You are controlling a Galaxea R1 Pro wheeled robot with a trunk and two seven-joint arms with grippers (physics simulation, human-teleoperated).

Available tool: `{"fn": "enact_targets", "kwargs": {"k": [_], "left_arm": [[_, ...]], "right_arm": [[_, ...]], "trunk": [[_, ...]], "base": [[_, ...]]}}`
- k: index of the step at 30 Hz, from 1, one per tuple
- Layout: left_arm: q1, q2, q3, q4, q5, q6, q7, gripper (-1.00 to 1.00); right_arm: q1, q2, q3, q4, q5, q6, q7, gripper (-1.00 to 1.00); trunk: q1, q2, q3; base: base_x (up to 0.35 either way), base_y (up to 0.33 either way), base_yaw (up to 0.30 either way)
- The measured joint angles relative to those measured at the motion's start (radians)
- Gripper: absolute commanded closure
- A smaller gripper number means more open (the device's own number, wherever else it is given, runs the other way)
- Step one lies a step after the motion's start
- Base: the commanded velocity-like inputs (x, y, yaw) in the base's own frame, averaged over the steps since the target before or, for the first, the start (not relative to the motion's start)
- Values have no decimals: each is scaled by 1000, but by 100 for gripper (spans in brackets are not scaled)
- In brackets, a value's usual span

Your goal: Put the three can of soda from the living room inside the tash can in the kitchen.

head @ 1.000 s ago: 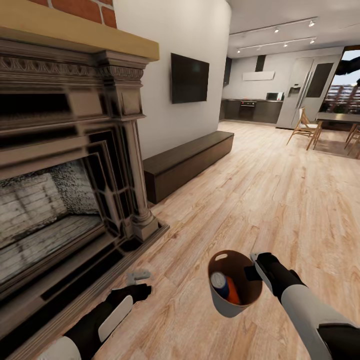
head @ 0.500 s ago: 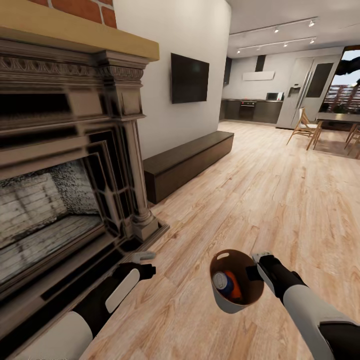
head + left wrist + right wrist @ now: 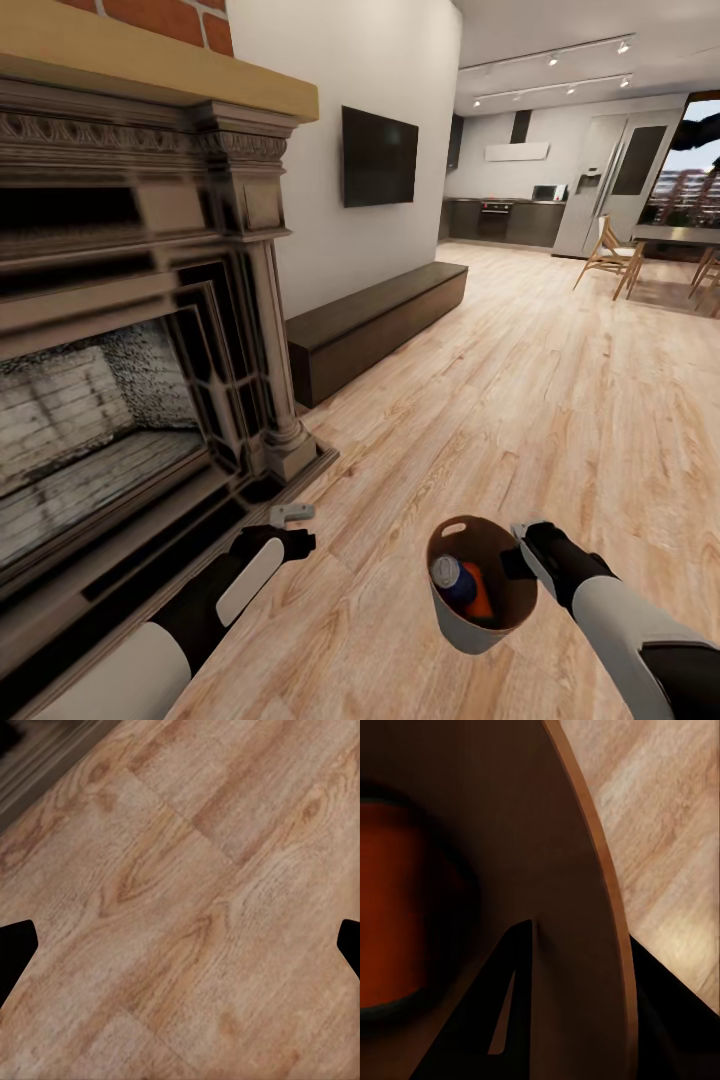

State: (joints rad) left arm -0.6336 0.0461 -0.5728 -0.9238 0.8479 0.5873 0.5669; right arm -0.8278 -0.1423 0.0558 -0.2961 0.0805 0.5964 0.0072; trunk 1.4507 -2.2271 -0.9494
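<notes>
Brown trash can (image 3: 478, 612) airborne, tilted; blue can (image 3: 454, 579), orange can (image 3: 479, 594) inside, possibly more.

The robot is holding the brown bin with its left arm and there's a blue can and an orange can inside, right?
Not quite: the head view shows the right gripper holding the bin. The blue can and orange can are inside.
</notes>
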Motion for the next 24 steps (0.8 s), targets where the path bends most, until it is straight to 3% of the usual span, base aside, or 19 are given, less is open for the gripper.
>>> {"fn": "enact_targets", "kwargs": {"k": [11, 18, 24], "left_arm": [[0, -1, -1, 0, -1, -1, 0, -100], [1, -1, -1, 0, 2, -2, 0, -100], [2, 0, -1, 1, 4, -5, -1, -100]], "right_arm": [[4, -22, -13, 27, 2, -13, 2, 100], [11, -37, -14, 94, -7, -159, 3, 100], [12, -39, -14, 140, -6, -231, 2, 100]], "trunk": [[0, 0, 0], [0, 0, 0], [0, 0, 0]], "base": [[0, 0, 0], [0, 0, 0], [0, 0, 0]]}}
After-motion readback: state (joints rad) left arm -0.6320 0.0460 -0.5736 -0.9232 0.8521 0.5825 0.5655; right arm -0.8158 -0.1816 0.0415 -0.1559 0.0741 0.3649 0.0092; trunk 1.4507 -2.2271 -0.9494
